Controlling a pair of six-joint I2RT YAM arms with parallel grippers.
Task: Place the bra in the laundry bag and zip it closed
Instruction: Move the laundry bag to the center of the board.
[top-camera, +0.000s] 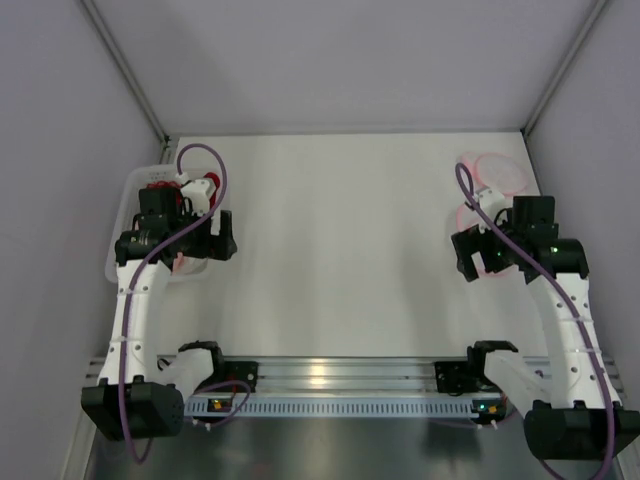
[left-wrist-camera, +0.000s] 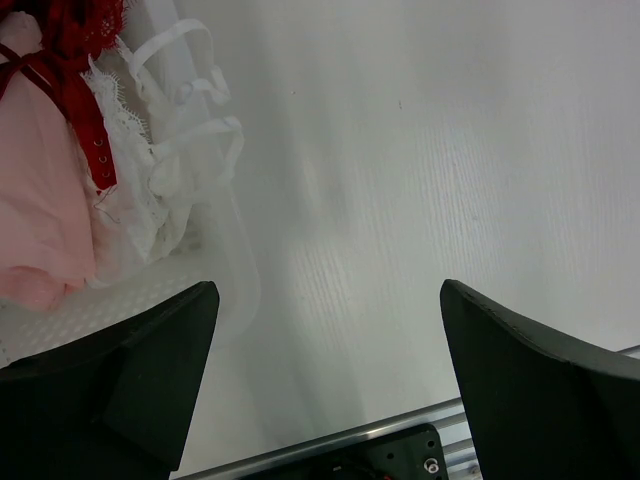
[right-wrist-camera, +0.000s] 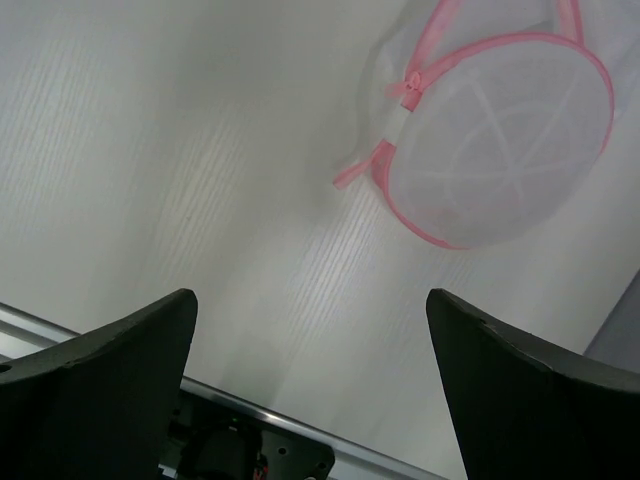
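Note:
A clear plastic bin (top-camera: 122, 232) at the left edge holds several bras: a white lace one (left-wrist-camera: 160, 150), a red one (left-wrist-camera: 75, 60) and a pink one (left-wrist-camera: 35, 200). The red bra also shows in the top view (top-camera: 205, 185). My left gripper (left-wrist-camera: 330, 350) is open and empty, hovering at the bin's right edge. A round white mesh laundry bag with pink trim (right-wrist-camera: 500, 140) lies at the far right, also in the top view (top-camera: 497, 172). Its pink zipper pull (right-wrist-camera: 410, 85) sits at the rim. My right gripper (right-wrist-camera: 310, 360) is open and empty, just short of the bag.
White table surface (top-camera: 340, 250) lies between the arms. Grey walls close in the left, right and back. The metal rail (top-camera: 340, 378) with the arm bases runs along the near edge.

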